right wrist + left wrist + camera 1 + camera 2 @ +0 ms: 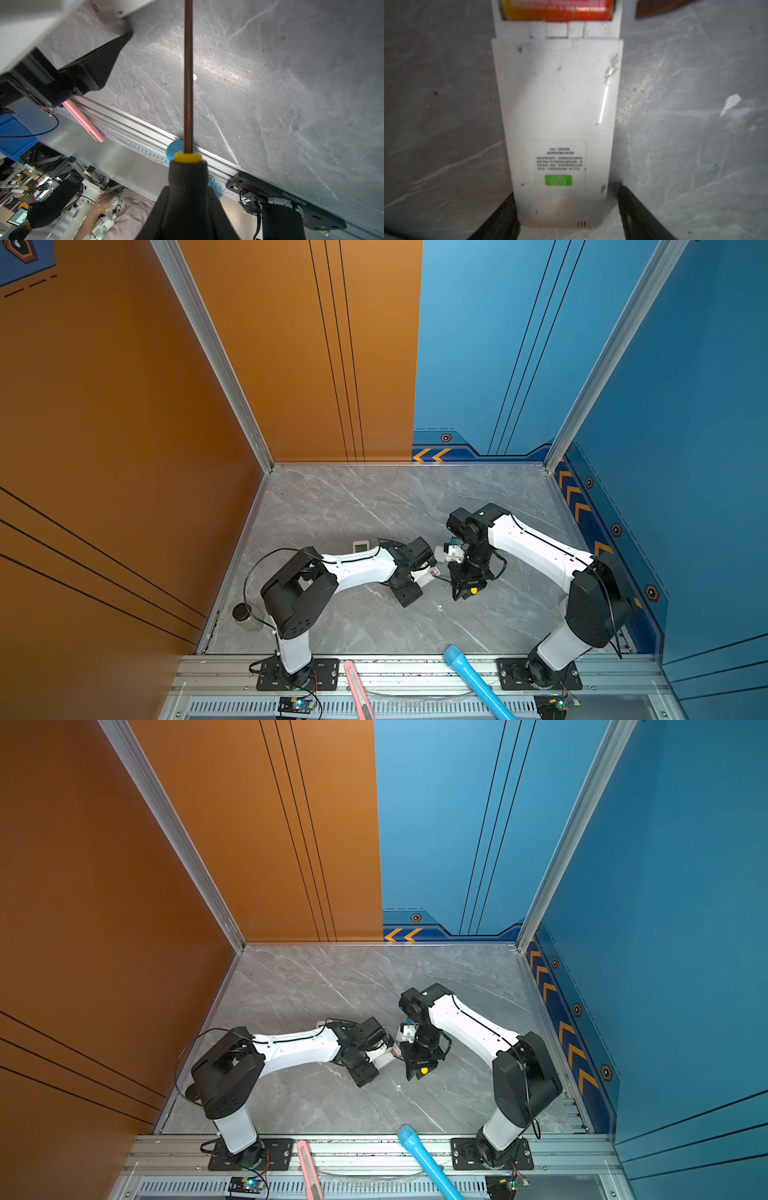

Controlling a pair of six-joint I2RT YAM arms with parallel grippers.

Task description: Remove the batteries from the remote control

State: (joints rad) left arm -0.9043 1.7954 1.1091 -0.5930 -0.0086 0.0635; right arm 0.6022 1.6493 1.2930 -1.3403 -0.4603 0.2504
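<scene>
Overhead look into a booth-like work cell. Underfoot, a grey marble-patterned tabletop (353,510) with white veins, scuffed and speckled up close. At the left and rear left, orange wall panels (124,406). At the rear right and right, blue wall panels (519,344), trimmed low down with orange chevrons. Aluminium posts in the corners.

Along the near edge, an aluminium rail (415,668) carrying both arm bases. Lying across it, a pink utility knife (356,689) and a light-blue microphone-shaped stick (471,678). In the near-left corner of the marble, a small metal jar (245,617) with a dark lid.

Near mid-table, flat on the marble and back side up, a white remote control (558,104). Compartment uncovered at one end, with a red-orange battery (556,10) seated inside.

Fingers of the left gripper (566,193) spread, straddling the remote's opposite end: one against its edge, the other just clear of it. Close beside, the right gripper (188,191) pinching the black-and-yellow handle of a screwdriver (188,83).
</scene>
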